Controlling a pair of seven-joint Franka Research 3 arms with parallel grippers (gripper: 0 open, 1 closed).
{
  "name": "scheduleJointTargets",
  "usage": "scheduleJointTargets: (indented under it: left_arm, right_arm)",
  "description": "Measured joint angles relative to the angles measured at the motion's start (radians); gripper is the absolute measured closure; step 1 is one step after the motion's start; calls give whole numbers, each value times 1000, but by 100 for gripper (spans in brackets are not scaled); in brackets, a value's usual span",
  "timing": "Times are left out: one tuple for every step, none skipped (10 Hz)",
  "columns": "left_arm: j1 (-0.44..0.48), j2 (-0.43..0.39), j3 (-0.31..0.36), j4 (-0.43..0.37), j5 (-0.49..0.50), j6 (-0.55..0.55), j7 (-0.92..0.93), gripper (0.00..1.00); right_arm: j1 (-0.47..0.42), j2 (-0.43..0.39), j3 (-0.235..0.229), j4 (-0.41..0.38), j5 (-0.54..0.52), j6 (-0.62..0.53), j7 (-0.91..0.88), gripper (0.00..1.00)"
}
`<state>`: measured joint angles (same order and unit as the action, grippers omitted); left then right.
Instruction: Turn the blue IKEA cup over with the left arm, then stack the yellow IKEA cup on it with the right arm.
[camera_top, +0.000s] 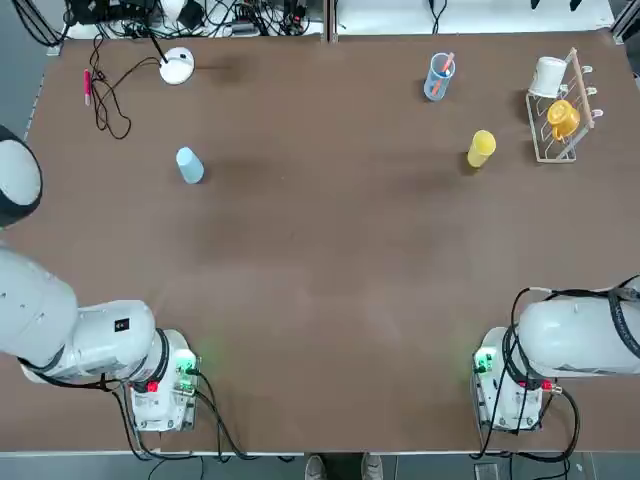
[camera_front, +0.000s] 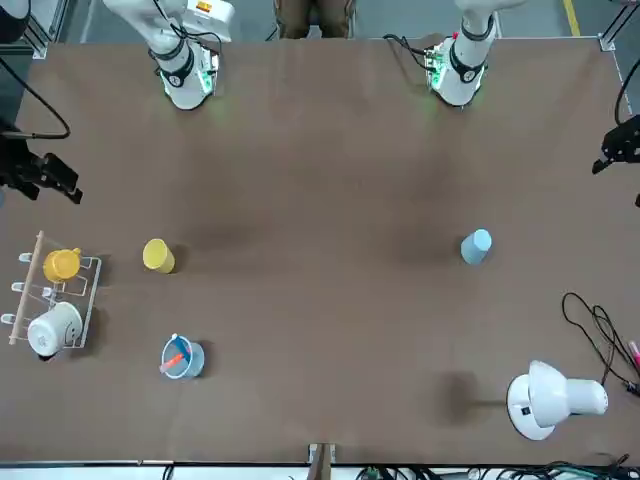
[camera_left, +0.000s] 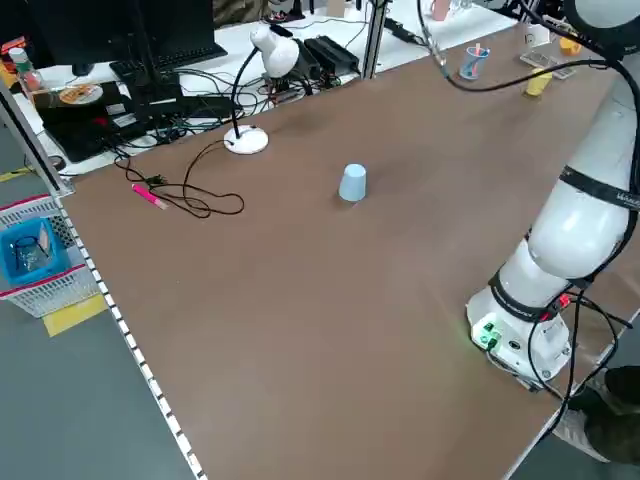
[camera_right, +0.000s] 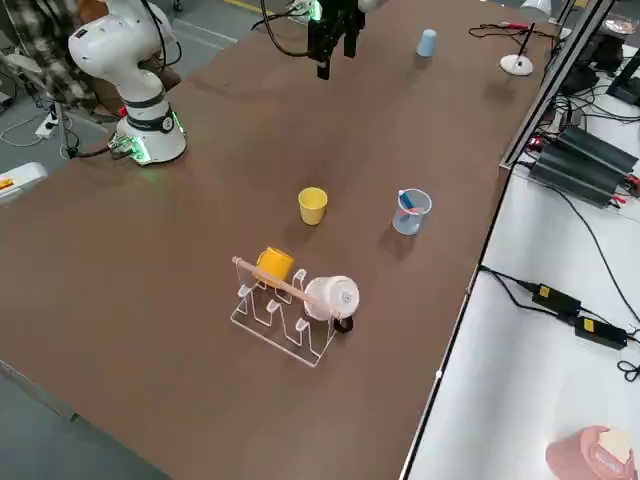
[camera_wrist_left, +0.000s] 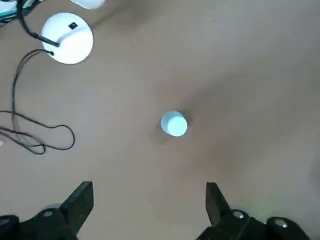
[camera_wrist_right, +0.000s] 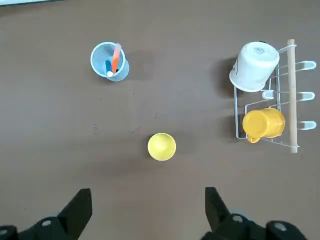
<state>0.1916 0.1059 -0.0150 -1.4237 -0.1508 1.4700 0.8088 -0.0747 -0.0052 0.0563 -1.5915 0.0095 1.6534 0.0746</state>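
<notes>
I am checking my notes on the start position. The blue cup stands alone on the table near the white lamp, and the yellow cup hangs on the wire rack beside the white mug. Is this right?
One detail is wrong. The yellow IKEA cup stands on the table, apart from the wire rack; an orange-yellow mug hangs there beside the white mug, as the right wrist view shows. The blue IKEA cup does stand alone near the white lamp.

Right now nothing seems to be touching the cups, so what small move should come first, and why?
Probably lowering the left gripper toward the blue cup. That cup stands alone, closed end up, with bare table around it, and it has to be turned over first. The gripper hangs open high above it, so nothing blocks the way down.
</notes>
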Motion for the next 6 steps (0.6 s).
scheduleJointTargets:
  left_arm:
    - [34, 2, 0, -29, -55, -2, 98, 1]
    - [72, 4, 1, -66, -126, -2, 212, 1]
    - [111, 12, 1, -99, -193, -2, 333, 1]
    - [152, 32, 1, -125, -246, -2, 455, 1]
    - [194, 59, 2, -146, -285, -2, 558, 1]
    - [232, 84, 2, -171, -323, -3, 656, 1]
  right_arm:
    - [0, 0, 0, 0, 0, 0, 0, 0]
    - [0, 0, 0, 0, 0, 0, 0, 0]
    - [0, 0, 0, 0, 0, 0, 0, 0]
    - [0, 0, -1, 0, 0, 0, 0, 0]
    - [0, 0, -1, 0, 0, 0, 0, 0]
    - [0, 0, -1, 0, 0, 0, 0, 0]
